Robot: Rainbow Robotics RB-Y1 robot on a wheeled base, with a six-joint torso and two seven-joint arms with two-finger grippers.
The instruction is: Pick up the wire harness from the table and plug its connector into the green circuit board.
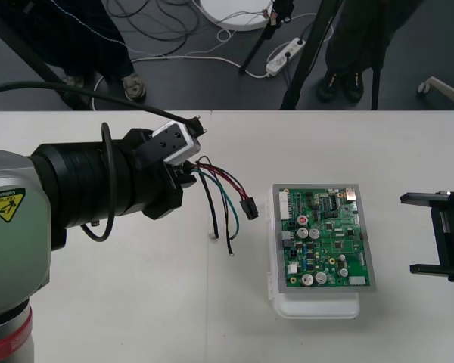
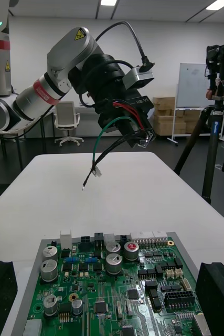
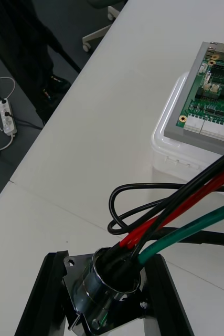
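My left gripper is shut on the harness's round metal socket, which sits between its black fingers. It holds the socket above the table, left of the green circuit board. Red, black and green wires trail from the socket toward the board. The small black plug hangs just short of the board's left edge, not in it. Two loose wire ends dangle below. My right gripper waits open at the table's right side, its fingers raised off to the right of the board.
The board rests on a white base, also seen beside the wires as the white base. Bare table lies between the left arm and the board. The table's far edge borders dark floor with cables and tripod legs.
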